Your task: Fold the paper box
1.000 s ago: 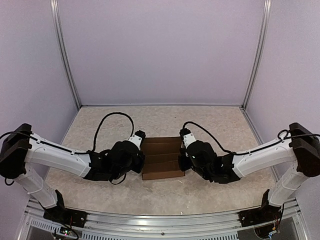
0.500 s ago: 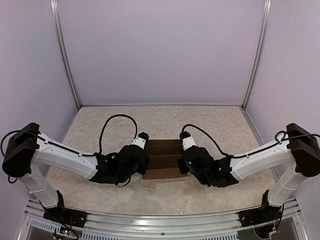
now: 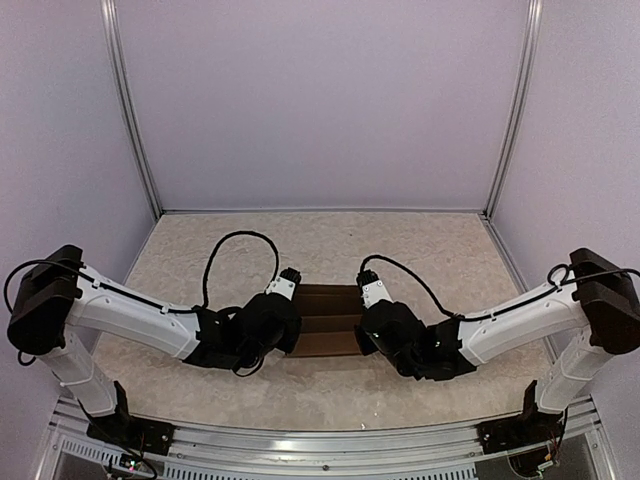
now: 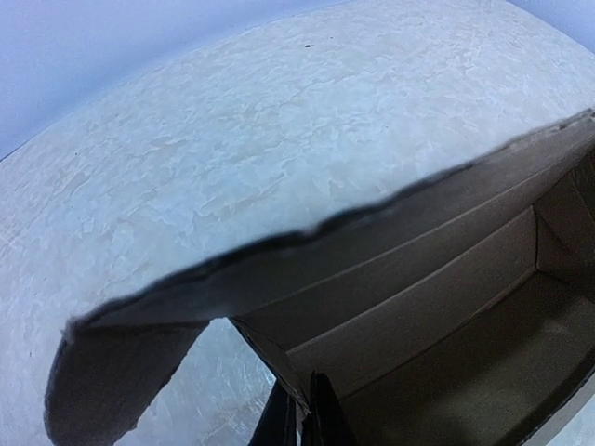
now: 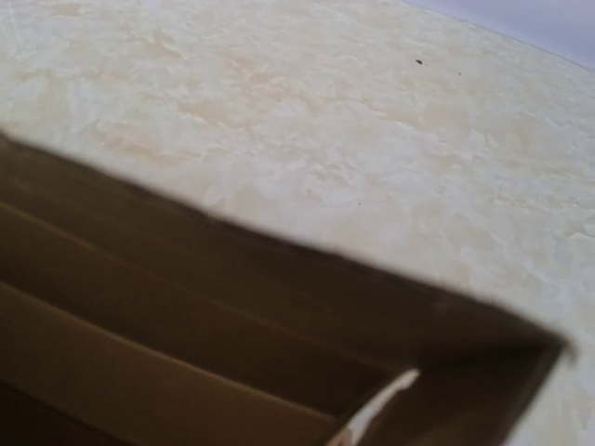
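The paper box [image 3: 326, 318] is plain brown cardboard, half folded, lying on the table between my two grippers. My left gripper [image 3: 291, 328] is at its left end. In the left wrist view the left gripper [image 4: 301, 423] is shut on the thin edge of the box's [image 4: 418, 316] side wall, with a rounded flap hanging at lower left. My right gripper [image 3: 363, 328] is at the box's right end. In the right wrist view its fingers are out of frame, and a pale cut edge of the box [image 5: 186, 316] wall runs down to where they sit.
The pale marbled table [image 3: 330, 240] stretches behind the box to the back wall. Metal frame posts [image 3: 135, 130] stand at the rear corners. A black cable loops over each forearm.
Both gripper heads have moved slightly nearer the front edge. The box looks narrower between them, with its ends more covered.
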Controlling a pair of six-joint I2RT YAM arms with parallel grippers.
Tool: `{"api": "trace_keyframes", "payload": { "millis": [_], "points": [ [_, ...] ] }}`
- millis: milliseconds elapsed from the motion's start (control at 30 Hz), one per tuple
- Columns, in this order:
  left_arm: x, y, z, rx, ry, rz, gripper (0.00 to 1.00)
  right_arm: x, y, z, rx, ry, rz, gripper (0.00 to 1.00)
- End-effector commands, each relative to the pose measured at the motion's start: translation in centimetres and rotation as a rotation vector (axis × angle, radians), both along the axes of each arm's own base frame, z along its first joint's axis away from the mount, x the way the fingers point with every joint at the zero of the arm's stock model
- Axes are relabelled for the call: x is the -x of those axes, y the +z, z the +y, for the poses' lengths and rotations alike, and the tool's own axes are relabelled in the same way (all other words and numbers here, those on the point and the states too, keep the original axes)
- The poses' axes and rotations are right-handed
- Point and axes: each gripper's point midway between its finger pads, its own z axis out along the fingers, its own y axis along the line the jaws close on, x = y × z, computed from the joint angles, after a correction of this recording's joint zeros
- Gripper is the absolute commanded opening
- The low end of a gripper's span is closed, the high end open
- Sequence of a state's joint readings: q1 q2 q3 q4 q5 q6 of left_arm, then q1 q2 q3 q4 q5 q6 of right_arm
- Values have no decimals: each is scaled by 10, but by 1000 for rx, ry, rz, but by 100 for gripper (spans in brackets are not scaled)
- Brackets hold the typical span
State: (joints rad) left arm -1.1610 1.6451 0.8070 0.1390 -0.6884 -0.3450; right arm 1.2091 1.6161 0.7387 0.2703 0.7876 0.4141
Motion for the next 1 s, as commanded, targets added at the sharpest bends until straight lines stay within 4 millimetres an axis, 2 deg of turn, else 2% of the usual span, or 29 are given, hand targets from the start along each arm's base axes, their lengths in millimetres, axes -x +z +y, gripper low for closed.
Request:
{"api": "trace_keyframes", "payload": {
  "millis": [0, 167, 333, 467, 633, 967],
  "points": [
    [22, 6, -40, 112, -125, 40, 3, 25, -1, 24, -51, 129, 48, 2],
    [20, 7, -37, 101, -107, 26, 2, 26, 12, 18, -73, 130, 41, 21],
    [15, 10, -37, 100, -89, -9, 0, 30, 22, 9, -85, 133, 44, 31],
    [11, 13, -44, 113, -97, -48, 0, 37, 29, -1, -90, 148, 58, 36],
    [6, 5, -52, 106, -100, -72, 0, 43, 30, -18, -68, 149, 78, 44],
    [-4, -12, -60, 126, -65, -114, 0, 54, 37, -59, -63, 118, 93, 47]
  ]
}}
